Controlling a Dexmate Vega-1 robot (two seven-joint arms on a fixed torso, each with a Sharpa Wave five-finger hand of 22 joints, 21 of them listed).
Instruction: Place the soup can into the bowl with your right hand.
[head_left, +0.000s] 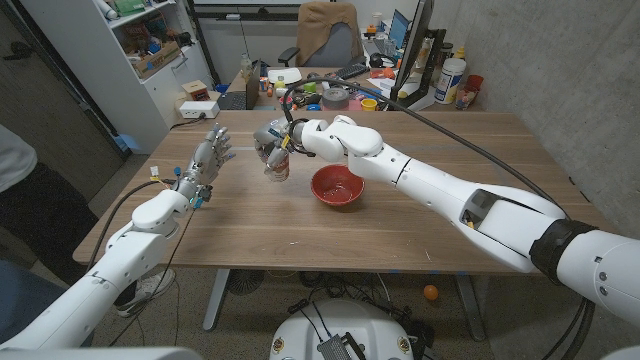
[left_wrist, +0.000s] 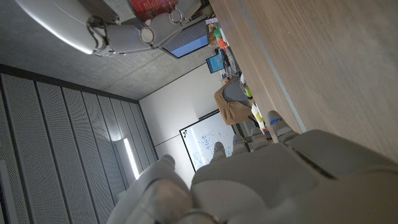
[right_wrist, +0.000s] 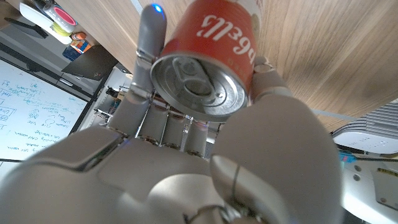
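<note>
**Can gripped, short of bowl**

On the desk (head_left: 420, 200) sat the red bowl (head_left: 338, 186). Your right hand (head_left: 274, 140) gripped the soup can (head_left: 277, 165) just left of the bowl, above the desk. Left hand (head_left: 207, 160) held nothing, fingers spread.

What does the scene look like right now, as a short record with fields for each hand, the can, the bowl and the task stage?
right hand: grips the soup can, held above the table left of the bowl
soup can: red label, silver pull-tab end facing the right wrist camera; in the head view it looks lifted off the table
bowl: red, on the wooden table, nothing visible inside
left hand: holds nothing, fingers apart, raised over the table's left part
task stage: can grasped, not yet over or in the bowl
</note>
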